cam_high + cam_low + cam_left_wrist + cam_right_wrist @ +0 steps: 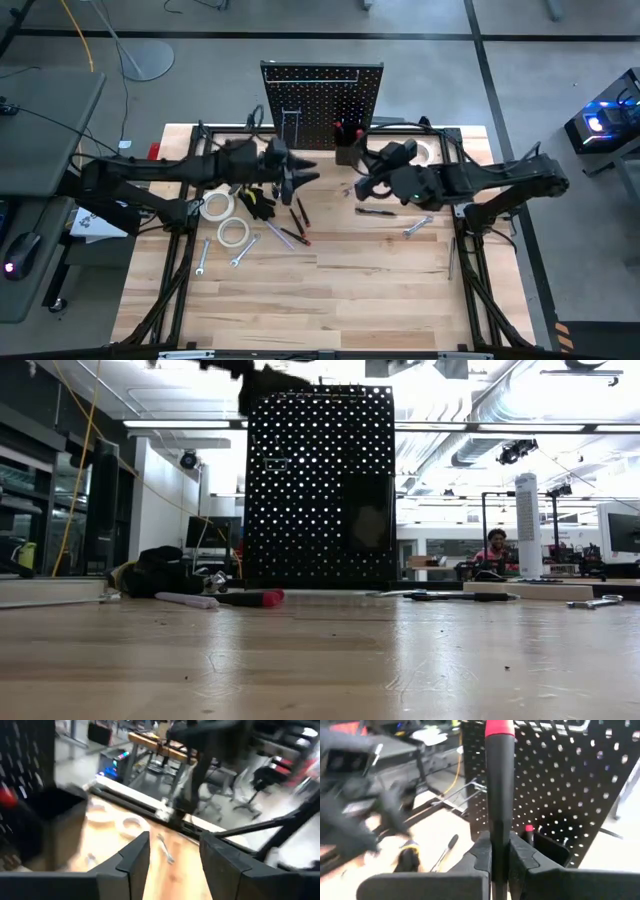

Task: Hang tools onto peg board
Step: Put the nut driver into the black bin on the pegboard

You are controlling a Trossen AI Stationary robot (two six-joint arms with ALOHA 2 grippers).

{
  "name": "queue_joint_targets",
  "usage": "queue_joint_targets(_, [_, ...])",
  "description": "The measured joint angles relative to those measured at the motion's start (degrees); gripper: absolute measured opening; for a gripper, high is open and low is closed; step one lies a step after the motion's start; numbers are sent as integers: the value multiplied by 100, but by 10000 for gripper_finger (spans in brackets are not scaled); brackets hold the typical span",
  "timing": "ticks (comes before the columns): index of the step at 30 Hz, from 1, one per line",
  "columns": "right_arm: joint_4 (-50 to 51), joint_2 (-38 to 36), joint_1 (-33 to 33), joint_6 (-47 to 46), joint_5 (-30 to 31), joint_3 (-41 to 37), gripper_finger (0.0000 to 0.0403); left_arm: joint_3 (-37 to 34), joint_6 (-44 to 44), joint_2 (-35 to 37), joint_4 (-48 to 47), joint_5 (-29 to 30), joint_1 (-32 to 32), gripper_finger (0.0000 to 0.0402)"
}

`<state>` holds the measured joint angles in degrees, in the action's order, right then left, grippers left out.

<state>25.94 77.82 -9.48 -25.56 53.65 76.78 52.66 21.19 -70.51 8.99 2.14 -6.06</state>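
Right gripper [500,857]: the jaws are clamped tight on a screwdriver [499,785], gripping its slim black shaft-like handle low down so that the red cap stands up and clear. Held upright in this way, the tool appears ready to be lowered end-first into a holder. The gripper sits right of centre, just in front of the peg board [322,100], close to the small black bin [547,847], in which another red-tipped tool already stands. I judge the bin to be the intended destination.

Left gripper [172,855]: the jaws stand partly apart with nothing between them. It hovers left of centre, near the board's foot, above the loose tools; it looks ready to collect one.

Peg board: an upright black rectangular panel at the far edge of the desk [380,300], rigid and evenly perforated, with thin metal hooks [465,792] projecting from its face.

Tools on the desk: two white tape rolls [225,220], flat rings, lie left of centre. A black glove lies just beside them, and slim screwdrivers [295,225] lie a little to their right. Silver wrenches [243,255] lie nearer, and another wrench [417,227] rests under the right arm. A further pale ring near the bin is probably tape, though the wrist view is blurred. The desk top is light planked wood, smooth and somewhat glossy.
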Motion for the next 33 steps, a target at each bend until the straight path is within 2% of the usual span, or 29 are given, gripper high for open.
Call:
queue_joint_targets(3, [-1221,4,275,167,-67,-766,14,-825,777,214,1221,-49,109,137])
queue_joint_targets(6, [-3044,7,673,443,-414,-1623,14,-1449,1324,382,2229,-18,197,125])
queue_joint_targets(9, [-4752,-2,1105,898,-773,-2308,14,-1775,1594,610,2538,79,258,115])
queue_joint_targets(12, [-5688,-5,1510,1440,-948,-2626,14,-1829,1584,872,2432,119,278,106])
queue_joint_targets(16, [-5754,-15,1997,2052,-1021,-2645,14,-1829,1383,1159,2316,217,265,95])
queue_joint_targets(22, [-5704,2,2611,2002,-1375,-2649,14,-1827,947,1543,2158,637,256,85])
queue_joint_targets(33, [-5743,558,2977,1682,-1985,-2649,18,-1827,553,1692,2065,744,256,85])
